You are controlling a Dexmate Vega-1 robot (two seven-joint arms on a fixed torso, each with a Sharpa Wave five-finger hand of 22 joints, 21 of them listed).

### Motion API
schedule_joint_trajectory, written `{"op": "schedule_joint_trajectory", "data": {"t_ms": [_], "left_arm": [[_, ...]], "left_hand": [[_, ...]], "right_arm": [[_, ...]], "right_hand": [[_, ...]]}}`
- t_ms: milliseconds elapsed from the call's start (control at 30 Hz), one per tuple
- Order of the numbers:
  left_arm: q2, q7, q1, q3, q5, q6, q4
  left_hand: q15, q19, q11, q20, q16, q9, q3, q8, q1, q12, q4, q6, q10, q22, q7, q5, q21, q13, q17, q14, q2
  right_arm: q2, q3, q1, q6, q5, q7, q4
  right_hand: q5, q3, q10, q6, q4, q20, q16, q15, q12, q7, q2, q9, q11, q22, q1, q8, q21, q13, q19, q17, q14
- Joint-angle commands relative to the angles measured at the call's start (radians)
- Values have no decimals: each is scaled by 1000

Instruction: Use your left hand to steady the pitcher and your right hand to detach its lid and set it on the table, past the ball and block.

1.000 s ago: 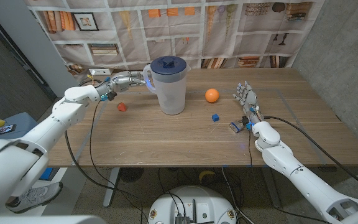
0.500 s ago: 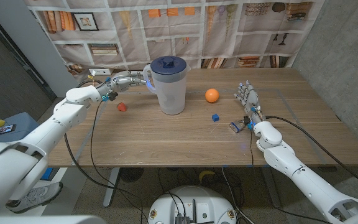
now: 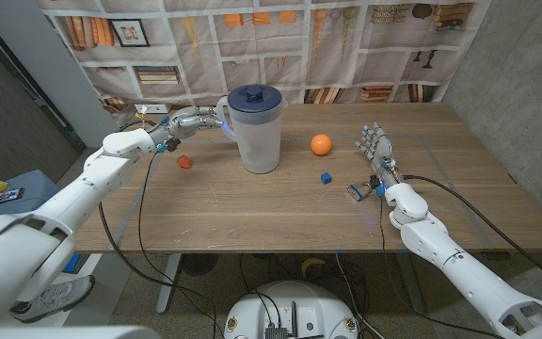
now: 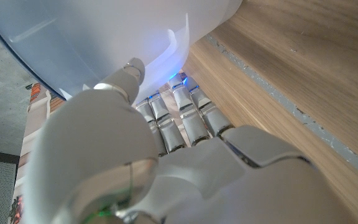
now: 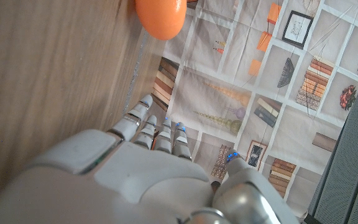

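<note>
Head view: pitcher point(image 3: 259, 135), translucent white, upright at upper centre of the frame on the wooden table point(image 3: 252, 212); dark blue lid point(image 3: 254, 98) seated on top, not detached. Left hand point(image 3: 196, 120), upper left of centre, fingers closed around the pitcher's handle, so the steadying step looks to be in place. Right hand point(image 3: 374, 151), right of centre, fingers released and spread upward, holding nothing, well apart from the pitcher; the lid removal and placement are judged still to do. Orange ball point(image 3: 321, 144) between pitcher and right hand; small blue block point(image 3: 326, 177) just below it in the frame; only the ball lies near the line the right hand would cross to reach the lid. Small red object point(image 3: 185, 161) left of the pitcher, beneath the left arm. Left wrist view: left hand point(image 4: 166, 155) across the lower frame, fingertips point(image 4: 180, 90) tucked against the white pitcher wall point(image 4: 117, 31) in the upper left; table surface along the right side. Right wrist view: right hand point(image 5: 154, 162) in the lower frame, fingers extended and empty; orange ball point(image 5: 161, 15) at the top edge, left of centre, over the table surface.
</note>
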Motion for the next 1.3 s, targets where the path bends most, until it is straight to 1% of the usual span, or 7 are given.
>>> {"op": "schedule_joint_trajectory", "data": {"t_ms": [33, 200, 367, 767, 867, 1033, 1300], "left_arm": [[-16, 0, -21, 11, 8, 0, 19], [-21, 2, -23, 12, 7, 3, 18], [-21, 0, -25, 14, 7, 6, 12], [-16, -15, -33, 22, 9, 27, -13], [-8, 2, -21, 22, 8, 51, -56], [21, 38, 10, 17, 5, 102, -154], [42, 64, 22, 21, 7, 158, -230]], "left_hand": [[-161, 19, -3, -124, 2, 2, -10, -6, 15, -1, 0, 44, 38, 4, 4, -1, 7, 2, 4, 38, 16], [-161, 33, -2, -139, -7, 2, -13, -4, 32, -1, 0, 101, 83, 4, 6, -1, 8, 2, 1, 71, 33], [-163, 39, -2, -148, -15, 0, -6, -6, 44, -3, -1, 142, 118, 3, 3, 0, 7, 2, -1, 98, 51], [-164, 44, -1, -149, -22, 0, 1, -12, 53, -8, -2, 164, 139, 3, 4, 0, 6, 2, -2, 118, 62], [-164, 46, -2, -149, -23, 0, 2, -14, 54, -9, -2, 165, 141, 3, 3, 0, 6, 2, -2, 121, 65], [-163, 47, -2, -149, -25, 0, 4, -17, 56, -11, -1, 166, 146, 3, 2, 0, 6, 2, -2, 124, 68], [-163, 48, -3, -149, -28, 1, 5, -21, 56, -14, -1, 166, 148, 4, 2, 0, 6, 2, -3, 127, 70]], "right_arm": [[-1, 4, -3, -3, 1, -8, -1], [-1, 5, -3, 2, 3, -4, 2], [-7, 6, -5, -2, 0, -6, -5], [-53, 13, -15, -34, -21, -11, -70], [-65, 18, -13, -36, -18, 0, -78], [-83, 26, -8, -38, -13, 20, -86], [-123, 36, -19, -47, -30, 25, -126]], "right_hand": [[5, 3, 6, 8, 4, -6, 6, -2, 7, -1, 3, 2, 1, 3, 2, 4, 7, 2, 1, 1, 11], [5, 3, 6, 8, 4, -6, 6, -3, 7, -2, 3, 2, 1, 3, 2, 4, 7, 2, 1, 0, 11], [6, 3, 7, 8, 5, -6, 6, -3, 7, -2, 4, 2, 0, 3, 2, 4, 7, 2, 1, -1, 11], [6, 3, 9, 10, 5, -6, 7, -3, 8, -1, 4, 2, 0, 3, 2, 4, 7, 2, 1, -3, 12], [6, 3, 9, 11, 5, -6, 7, -3, 8, -1, 5, 2, 0, 3, 3, 4, 7, 2, 2, -3, 12], [6, 3, 10, 11, 5, -7, 7, -3, 8, -1, 5, 2, 0, 3, 4, 3, 7, 2, 2, -4, 12], [6, 5, 12, 11, 4, -8, 7, -5, 8, -1, 7, 2, 0, 3, 6, 3, 7, 2, 2, -6, 14]]}}
